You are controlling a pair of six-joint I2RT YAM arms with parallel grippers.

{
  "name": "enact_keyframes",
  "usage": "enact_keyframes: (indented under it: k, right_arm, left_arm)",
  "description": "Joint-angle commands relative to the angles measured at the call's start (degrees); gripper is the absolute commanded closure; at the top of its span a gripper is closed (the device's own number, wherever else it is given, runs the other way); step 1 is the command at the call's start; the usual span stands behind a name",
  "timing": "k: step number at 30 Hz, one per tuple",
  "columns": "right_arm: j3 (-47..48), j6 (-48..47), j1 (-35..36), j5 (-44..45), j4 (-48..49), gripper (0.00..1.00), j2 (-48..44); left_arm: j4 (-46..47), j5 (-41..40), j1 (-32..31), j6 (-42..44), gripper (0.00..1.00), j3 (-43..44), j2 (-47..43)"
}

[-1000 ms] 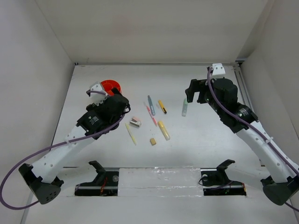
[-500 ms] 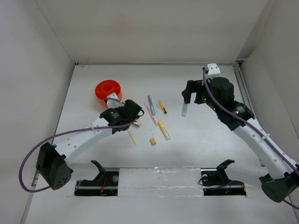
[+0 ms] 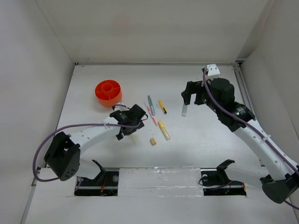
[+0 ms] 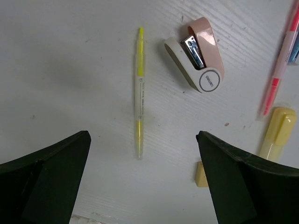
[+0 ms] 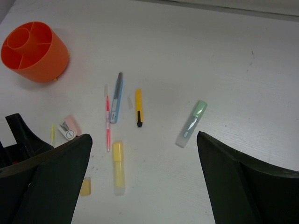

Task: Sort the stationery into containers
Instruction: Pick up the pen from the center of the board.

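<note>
Two black-and-white arms reach over a white table (image 3: pixel 201 154) whose painted top shows fine wood grain. We place everything by the orange cup (image 5: pixel 44 70), a round, smooth plastic tub at the table's back left, split inside by a central ring and straight walls.

The left gripper (image 4: pixel 142 140) hangs to the cup's right, nearer the arm bases, its black wedge-shaped fingers spread wide and gripping nothing. The right gripper (image 5: pixel 144 136) hangs far to the cup's right, fingers likewise wide apart and empty.

All the stationery lies flat on the table, right of the cup and outside it.

- Farthest from the cup, alone, is a pale translucent marker (image 5: pixel 190 123) with a greenish cap.
- Closer in lies a stubby matte yellow highlighter (image 5: pixel 117 168).
- Level with the cup's front are three slim pens, roughly parallel: a yellow pen (image 5: pixel 138 107) with a black tip, a flat grey-blue pen (image 5: pixel 117 98), and just beside that a thin pink-red pen (image 5: pixel 108 123).
- Nearest the cup, a needle-thin pale yellow pen (image 4: pixel 138 93) with a clear barrel lies below the left gripper's gap.
- Just beside it is a small rounded stapler (image 4: pixel 196 53), pink on top, pale grey beneath, bare metal showing.
- Smallest is a tan eraser (image 4: pixel 201 174), a plain block beyond the stapler from the cup.
</note>
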Motion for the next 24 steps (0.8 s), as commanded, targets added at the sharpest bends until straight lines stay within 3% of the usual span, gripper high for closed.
enact_keyframes:
  k: [1, 17, 24]
  right_arm:
    - [-0.3, -1.0, 0.7, -0.7, 3.0, 0.0, -1.9]
    - [-1.4, -1.0, 2.3, -1.3, 4.0, 0.0, -2.9]
    - [-1.9, -1.0, 2.8, -1.3, 4.0, 0.0, -3.5]
  left_arm:
    - [0.6, 2.3, -0.1, -0.1, 0.04, -1.2, 0.3]
    - [4.9, 6.2, -0.1, -2.4, 0.14, -6.9, 7.2]
    - [4.3, 5.1, -0.1, -2.9, 0.27, -6.3, 9.6]
